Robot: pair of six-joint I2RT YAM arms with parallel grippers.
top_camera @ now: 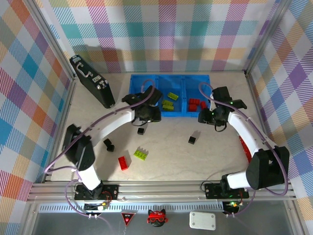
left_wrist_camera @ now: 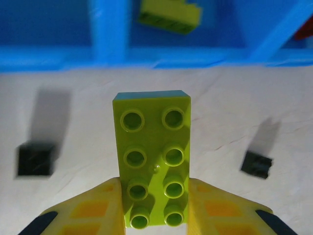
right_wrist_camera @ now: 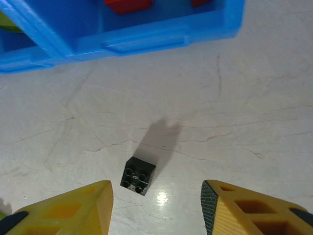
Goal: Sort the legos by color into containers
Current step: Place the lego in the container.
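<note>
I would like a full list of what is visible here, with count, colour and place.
tray: one, blue, three compartments, far side.
green legos in tray: three, lime, middle compartment.
red legos in tray: about three, red, right compartment.
black legos: four, black, loose on table.
loose green lego: one, lime, near side.
loose red lego: one, red, beside it.
black case: one, black, far left.
red bar: one, red, right, partly under the right arm.
left gripper: one, yellow, shut on held green lego.
right gripper: one, yellow, open above a black lego.
</note>
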